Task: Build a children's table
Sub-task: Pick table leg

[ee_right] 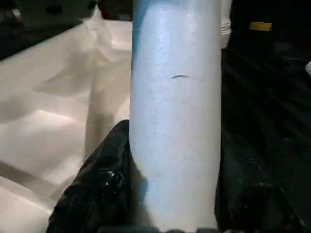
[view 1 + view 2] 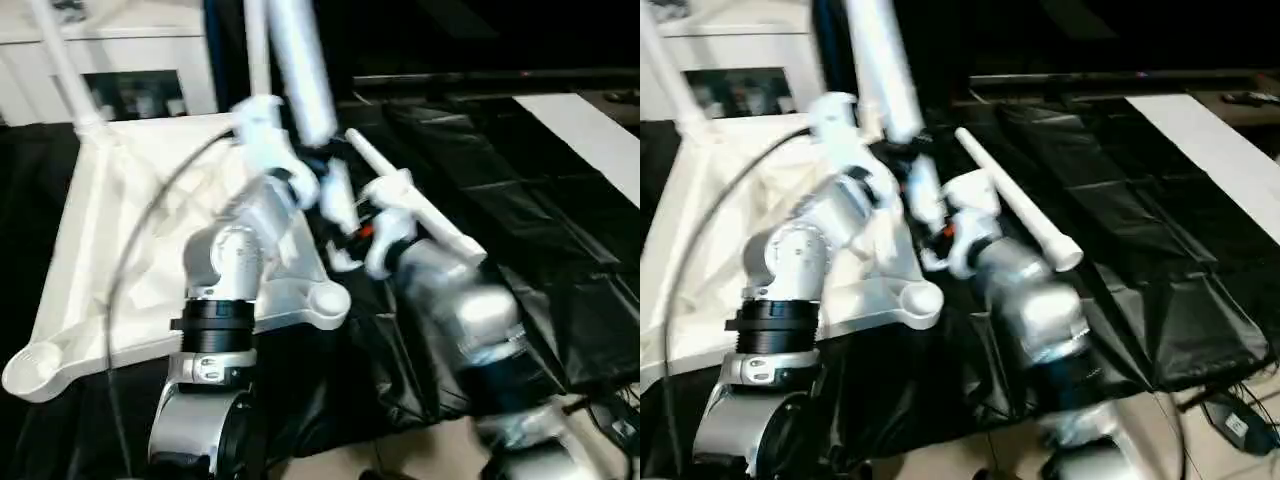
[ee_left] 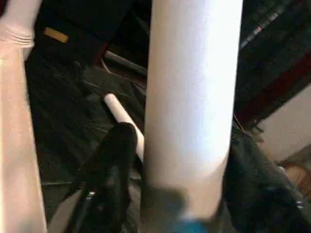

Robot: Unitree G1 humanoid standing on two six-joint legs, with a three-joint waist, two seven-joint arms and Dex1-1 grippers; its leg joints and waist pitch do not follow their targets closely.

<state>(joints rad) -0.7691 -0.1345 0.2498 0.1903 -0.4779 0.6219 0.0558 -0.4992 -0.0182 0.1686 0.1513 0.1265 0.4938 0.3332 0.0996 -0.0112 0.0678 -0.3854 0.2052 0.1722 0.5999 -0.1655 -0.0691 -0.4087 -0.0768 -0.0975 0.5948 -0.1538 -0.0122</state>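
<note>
- Left eye view: the children's table top (image 2: 120, 270), a large white rectangle, lies upside down on a black cloth (image 2: 540, 260) that covers the work surface. Its ribbed underside faces up, and round sockets sit at the two near corners, both empty.
- The black cloth spreads wide to the robot's right, creased and folded, with a pale floor strip (image 2: 590, 130) at the far right edge.
- Two silver forearms rise from the bottom edge and meet above the table top's right side.
- A thick white tapered leg (image 2: 300, 70) stands nearly upright there, tilted slightly, running up out of the top edge. It sits close to the far right corner of the table top; whether its lower end is in that corner's socket cannot be told.
- Another white leg (image 2: 60, 70) stands upright in the far left corner socket.
- A third white leg (image 2: 1015, 205) lies flat on the black cloth just right of the table top, its flared end toward the robot.
- The left gripper (image 3: 160, 194) is seen in its wrist view with one black finger (image 3: 114, 160) against the upright leg's side and the leg between its fingers, so it is clasped around the leg at about half width.
- The right gripper (image 1: 170, 184) in its wrist view has black fingers (image 1: 99, 187) on either side of the same white leg, pressed against it, gripping at about half width.
</note>
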